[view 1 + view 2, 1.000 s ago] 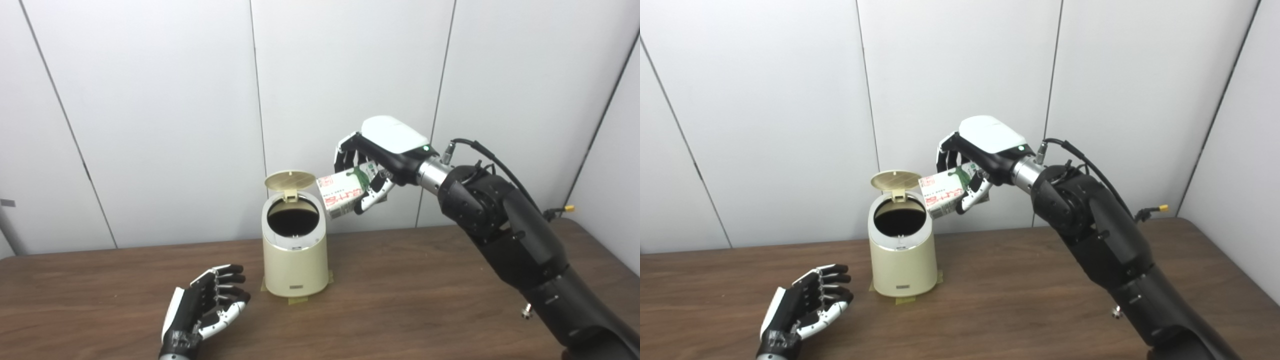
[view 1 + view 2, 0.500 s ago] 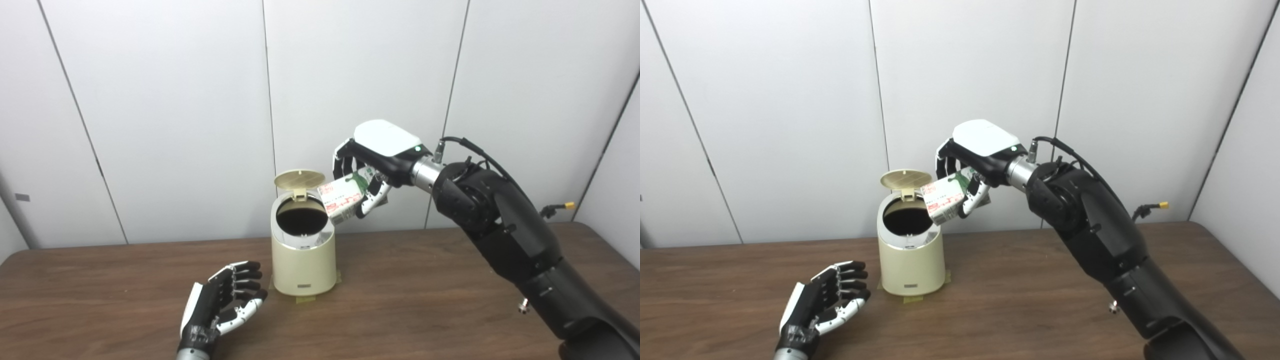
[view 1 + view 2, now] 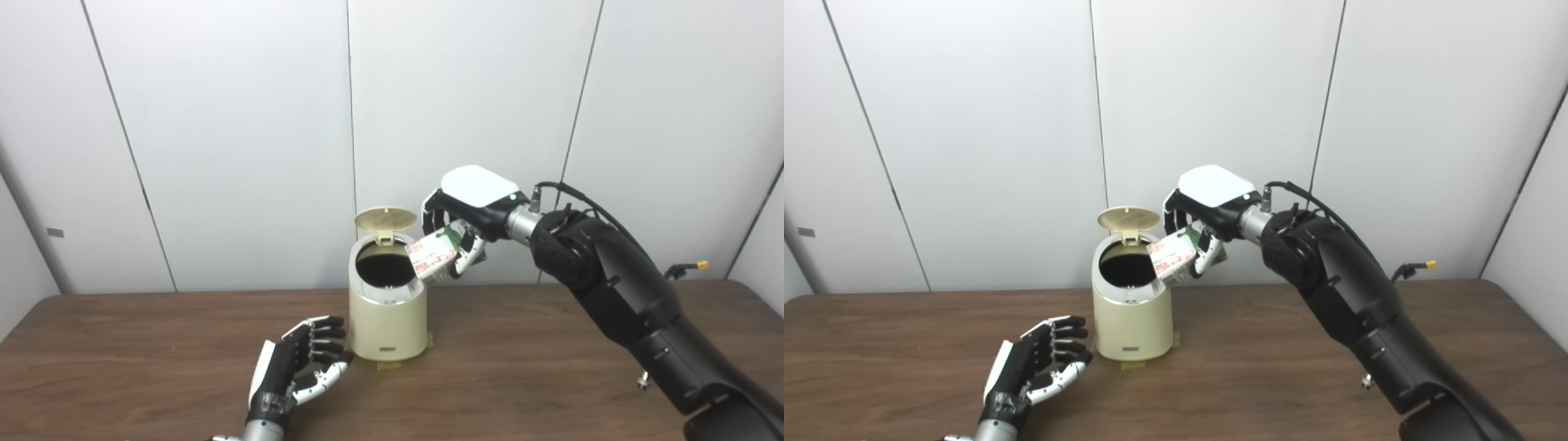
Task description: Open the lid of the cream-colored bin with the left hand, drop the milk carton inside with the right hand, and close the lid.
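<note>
White wall panels behind a brown table (image 3: 551, 380), cream-colored bin (image 3: 388, 318) standing with lid (image 3: 386, 218) up.

Right hand (image 3: 465, 214) grips the milk carton (image 3: 432, 262), tilted over the bin's rim; left hand (image 3: 300, 367) rests empty nearby, fingers loosely spread.

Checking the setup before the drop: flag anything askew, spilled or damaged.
Nothing spilled or damaged. The milk carton is tilted in the right hand at the bin rim, as expected. Only oddity: tape tabs stick out under the bin's base.
</note>
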